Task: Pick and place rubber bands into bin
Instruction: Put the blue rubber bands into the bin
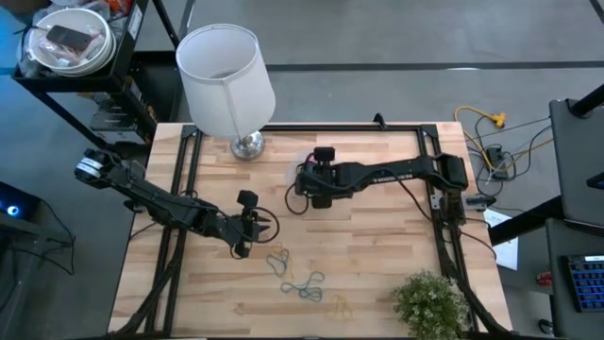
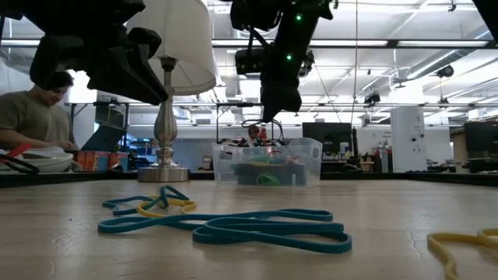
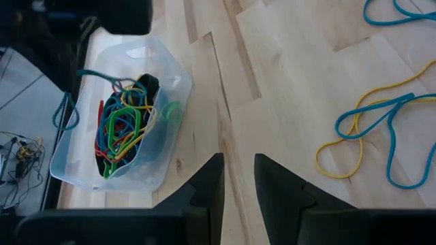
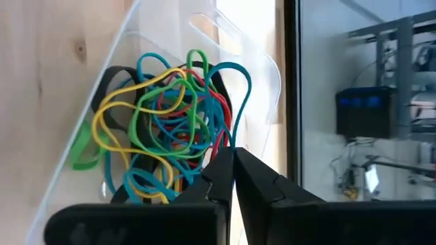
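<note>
The bin (image 1: pixel 304 168), a small clear tub, stands on the table's far middle with a tangle of coloured rubber bands (image 4: pixel 170 116) inside. My right gripper (image 4: pixel 233 160) hovers right over it, shut on a blue rubber band; in the low view my right gripper (image 2: pixel 272 113) is just above the bin (image 2: pixel 268 165). More rubber bands (image 1: pixel 300 283) lie loose on the near table, blue and yellow ones (image 3: pixel 381 129). My left gripper (image 3: pixel 238 173) is open and empty above the table, between the bin and the loose bands (image 1: pixel 247 236). My right gripper pinches a blue rubber band (image 4: pixel 232 139) between its fingertips, coming from above the bin. The band's loop (image 4: pixel 240 71) stretches away from the fingers over the tangle in the bin. How much of it rests on the other bands I cannot tell.
A white-shaded lamp (image 1: pixel 226 80) stands on the far left of the table next to the bin. A green plant (image 1: pixel 429 302) sits at the near right corner. A person (image 2: pixel 31 117) sits behind the table on the left. A white bowl (image 1: pixel 66 42) lies on a shelf off the table.
</note>
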